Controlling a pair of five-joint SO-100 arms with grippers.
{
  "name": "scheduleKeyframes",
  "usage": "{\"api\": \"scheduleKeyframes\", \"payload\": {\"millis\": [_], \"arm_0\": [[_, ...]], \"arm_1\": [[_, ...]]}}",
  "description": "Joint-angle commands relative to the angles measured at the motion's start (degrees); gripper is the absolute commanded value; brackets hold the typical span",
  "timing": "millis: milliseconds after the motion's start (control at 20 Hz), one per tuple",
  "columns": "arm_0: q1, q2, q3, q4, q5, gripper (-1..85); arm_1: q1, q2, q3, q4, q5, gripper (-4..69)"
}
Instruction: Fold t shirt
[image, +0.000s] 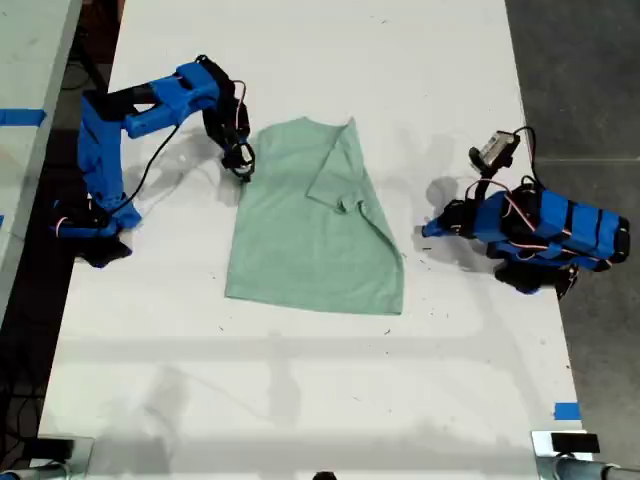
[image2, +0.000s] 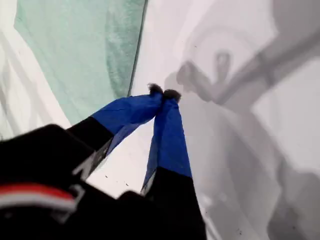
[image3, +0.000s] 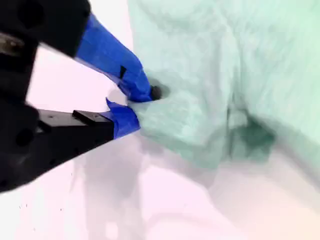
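The pale mint-green t shirt (image: 310, 225) lies flat on the white table (image: 300, 400), with one sleeve folded inward on the side toward the exterior view's right. My second gripper (image: 241, 163) is at the shirt's upper edge on the exterior view's left. In its wrist view this gripper (image3: 140, 107) has its jaws nearly together, pinching the t shirt (image3: 225, 75) at a bunched edge. My first gripper (image: 428, 231) rests low on the table at the exterior view's right, a short way from the shirt. There my first gripper (image2: 164, 93) is shut on nothing, beside the t shirt (image2: 75, 50).
Blue tape marks sit near the table's front corner (image: 566, 411) at the exterior view's right and on a neighbouring surface (image: 20, 117) at its left. Dark floor (image: 590, 80) borders the table on the right.
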Motion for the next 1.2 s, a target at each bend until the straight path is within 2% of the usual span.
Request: {"api": "scheduleKeyframes", "payload": {"millis": [0,150,200,250,300,350,450,500,650,700,800,900,950,1000,1100,1150], "arm_0": [[12.8,6.5,-22.8,5.7,-6.3,-0.2],[20.8,8.0,-22.4,-0.4,-10.2,2.1],[23.3,7.8,-22.1,-3.5,-10.9,15.9],[24.9,7.8,-22.1,-5.9,-10.9,22.5],[25.2,8.3,-22.1,-6.9,-10.6,24.3],[24.5,9.6,-21.9,-6.2,-10.1,-0.1],[21.7,14.4,-20.6,-0.8,-10.5,-0.1],[20.0,20.4,-16.4,-0.1,-9.8,-0.1],[21.9,45.6,3.8,-3.3,-8.0,-0.1],[24.4,56.8,17.0,-8.6,-9.1,-0.1],[30.1,80.7,49.5,-23.3,-14.4,-0.1],[33.8,100.0,75.4,-32.3,-19.5,-0.2],[34.4,110.0,86.0,-35.4,-20.0,-0.2],[34.3,120.7,94.0,-34.5,-19.8,-0.2],[32.8,136.3,105.6,-26.9,-19.6,-0.2],[33.3,134.1,106.0,-28.9,-18.1,-0.2]], "arm_1": [[0.3,0.8,1.7,0.2,0.5,0.1],[0.0,0.8,1.7,0.2,0.7,0.1],[0.0,0.8,1.7,0.2,0.6,0.1],[0.0,0.8,1.7,0.2,0.5,0.1],[0.0,0.8,1.7,0.2,0.5,0.1],[-0.1,0.8,1.7,0.1,0.5,0.1],[-0.1,0.8,1.7,0.1,0.4,0.1],[-0.1,0.8,1.7,0.1,0.4,0.1],[-0.2,0.8,1.6,0.1,0.4,0.1],[-0.3,0.8,1.6,0.1,0.4,0.1],[-0.3,0.8,1.5,0.0,0.2,0.1],[-0.4,0.8,1.4,-0.1,0.1,0.1],[-0.4,0.8,1.4,-0.1,0.1,0.1],[-0.4,0.8,1.5,-0.1,0.0,0.1],[-0.3,0.8,1.5,-0.3,-0.2,0.1],[-0.1,0.8,1.5,-0.5,-0.4,0.1]]}}
